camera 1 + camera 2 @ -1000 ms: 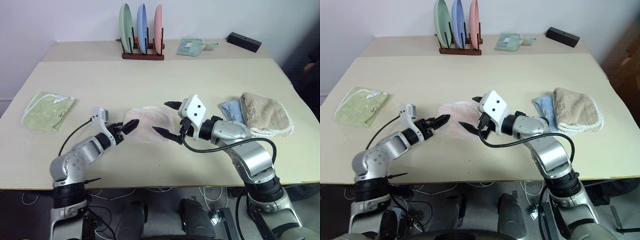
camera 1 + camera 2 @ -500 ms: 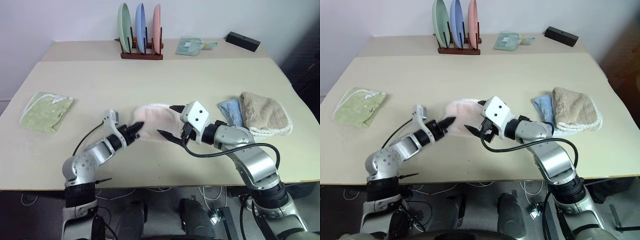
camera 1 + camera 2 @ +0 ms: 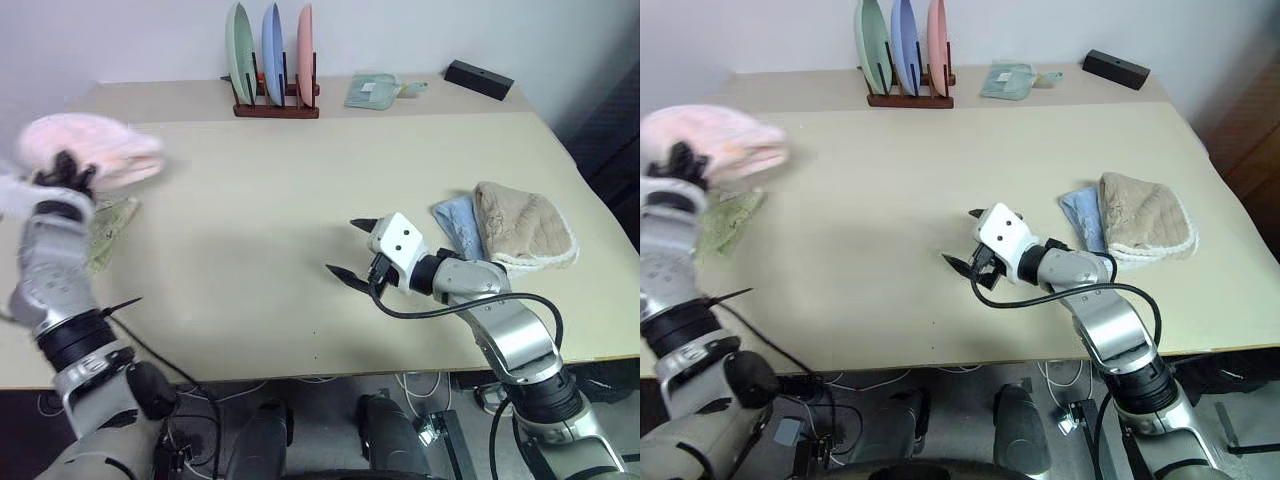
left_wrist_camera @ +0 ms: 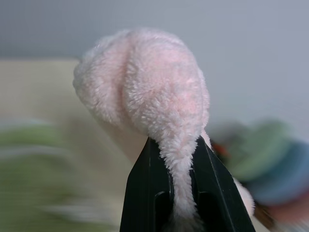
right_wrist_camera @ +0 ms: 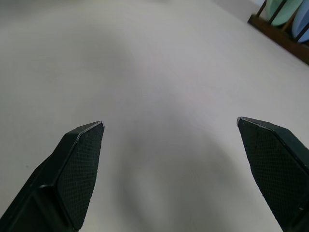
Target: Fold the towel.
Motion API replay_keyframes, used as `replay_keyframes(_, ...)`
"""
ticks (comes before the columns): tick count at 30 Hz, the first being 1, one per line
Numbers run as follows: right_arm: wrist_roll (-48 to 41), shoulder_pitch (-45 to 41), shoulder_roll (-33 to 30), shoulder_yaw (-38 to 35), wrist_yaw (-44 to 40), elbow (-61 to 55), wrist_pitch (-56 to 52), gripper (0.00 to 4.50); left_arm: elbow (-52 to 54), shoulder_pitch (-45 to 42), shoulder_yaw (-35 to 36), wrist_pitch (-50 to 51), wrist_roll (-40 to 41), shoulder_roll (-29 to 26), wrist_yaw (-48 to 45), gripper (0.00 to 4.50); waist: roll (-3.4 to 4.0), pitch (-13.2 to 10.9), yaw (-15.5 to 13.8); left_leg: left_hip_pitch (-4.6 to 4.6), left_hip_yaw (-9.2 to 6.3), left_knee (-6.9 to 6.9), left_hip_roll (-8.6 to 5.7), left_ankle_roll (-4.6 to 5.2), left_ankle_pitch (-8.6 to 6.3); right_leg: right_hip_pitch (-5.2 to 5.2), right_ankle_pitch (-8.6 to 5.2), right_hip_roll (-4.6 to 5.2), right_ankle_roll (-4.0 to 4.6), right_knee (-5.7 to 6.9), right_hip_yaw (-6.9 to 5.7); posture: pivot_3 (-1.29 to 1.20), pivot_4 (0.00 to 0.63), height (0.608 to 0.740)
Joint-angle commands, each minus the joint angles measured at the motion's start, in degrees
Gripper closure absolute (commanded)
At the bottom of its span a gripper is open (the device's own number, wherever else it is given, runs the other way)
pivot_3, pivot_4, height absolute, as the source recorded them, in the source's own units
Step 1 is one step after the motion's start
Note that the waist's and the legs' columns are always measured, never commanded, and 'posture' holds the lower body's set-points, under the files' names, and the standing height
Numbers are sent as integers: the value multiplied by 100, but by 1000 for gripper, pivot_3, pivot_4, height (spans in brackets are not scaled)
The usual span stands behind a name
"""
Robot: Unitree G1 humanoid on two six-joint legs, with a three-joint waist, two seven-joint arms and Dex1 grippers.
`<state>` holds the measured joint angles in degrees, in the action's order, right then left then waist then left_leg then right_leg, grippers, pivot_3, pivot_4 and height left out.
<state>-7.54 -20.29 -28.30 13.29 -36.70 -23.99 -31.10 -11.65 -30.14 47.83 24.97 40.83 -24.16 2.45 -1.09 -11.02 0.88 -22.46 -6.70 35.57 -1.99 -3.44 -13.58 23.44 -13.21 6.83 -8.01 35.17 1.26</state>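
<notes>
Plates (image 3: 270, 50), one green, one blue and one pink, stand on edge in a dark wooden rack (image 3: 276, 108) at the far side of our tabletop (image 3: 300, 200). Beside the rack lies a small pale green cloth (image 3: 375, 90), and further to the right a black box (image 3: 479, 79). On our right, a beige cloth (image 3: 522, 225) rests partly over a light blue cloth (image 3: 458, 222); both lie just beyond our right arm. On our left, a light green folded cloth (image 3: 725, 222) lies on the tabletop, partly hidden by our raised left arm. The wide middle of the tabletop between the two arms carries nothing we can make out.

We hold our left tool (image 4: 177, 191) up at the far left, above the light green cloth, with its two black fingers pinched tight on the towel (image 3: 95, 150). The towel is off the tabletop, bunched into a pale pink fluffy lump that rises past the fingertips.

We keep our right tool (image 3: 350, 245) low over the bare tabletop near the middle, fingers spread wide, holding nothing and touching no cloth.

From our left wrist we see the pink pile squeezed into a narrow neck between the fingers, which the head views blur. From our right wrist we see two textured fingertips (image 5: 77, 164) far apart over plain surface, with the rack's end at a corner.
</notes>
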Motion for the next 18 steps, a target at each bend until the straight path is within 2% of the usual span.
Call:
replay_keyframes(1,120,9,-55,50,-33,-11,246,0,-71,405,163,-348,-111,112,191,4477,-13,1,-43,0,-1,3,0,0,0,-3,0,0,0,-1,-2,0,150,740)
replay_keyframes(3,153,22,-79,73,-69,34,310,0,-27,589,111,-287,-43,202,215,4477,-40,0,-74,-3,-3,8,0,-1,0,-6,0,0,1,-1,-4,0,150,740)
replay_keyframes(6,136,-6,-79,48,-103,64,339,0,148,780,-60,-73,123,290,43,3432,-49,2,-111,-4,-5,13,0,-1,0,-7,1,0,2,-1,-7,0,150,740)
replay_keyframes(13,158,-3,-95,14,-201,148,419,0,457,1050,221,-192,281,251,442,34,-49,2,-20,-2,-5,8,1,-2,0,-5,1,0,2,-1,-6,0,150,740)
replay_keyframes(18,98,8,-86,-14,-299,277,481,0,839,1258,315,-633,-59,-133,590,34,-50,3,3,-1,-5,6,5,-2,0,-2,1,-3,3,2,-6,0,150,740)
